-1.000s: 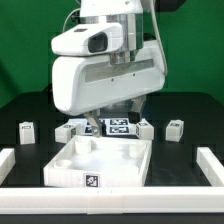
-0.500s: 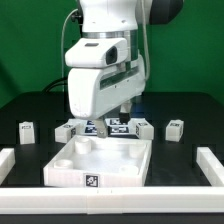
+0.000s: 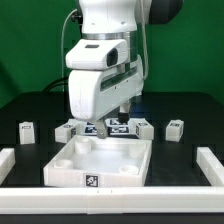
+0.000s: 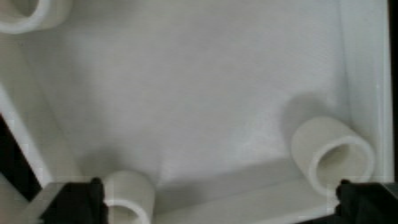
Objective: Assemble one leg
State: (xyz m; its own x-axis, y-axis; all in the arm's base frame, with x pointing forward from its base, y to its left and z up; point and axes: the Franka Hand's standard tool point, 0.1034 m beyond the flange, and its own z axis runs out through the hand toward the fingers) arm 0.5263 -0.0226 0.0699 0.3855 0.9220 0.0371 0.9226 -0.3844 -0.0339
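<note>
In the exterior view the arm (image 3: 100, 80) hangs at centre frame over the back part of the white top (image 3: 125, 177), which lies on the dark desk (image 3: 180, 150) at lower centre. Loose in a row across mid-frame behind it stand the leftmost leg (image 3: 27, 131), a second leg (image 3: 66, 131), a third leg (image 3: 146, 129) and the rightmost leg (image 3: 175, 129). None looks fitted, though the arm hides part of the row. In the wrist view the pincer (image 4: 214, 190) gapes wide with nothing between its tips, above the top's bare inner floor and an unfilled corner socket (image 4: 331, 150). By my judgement nothing is done yet: fetching a leg and seating it both remain.
</note>
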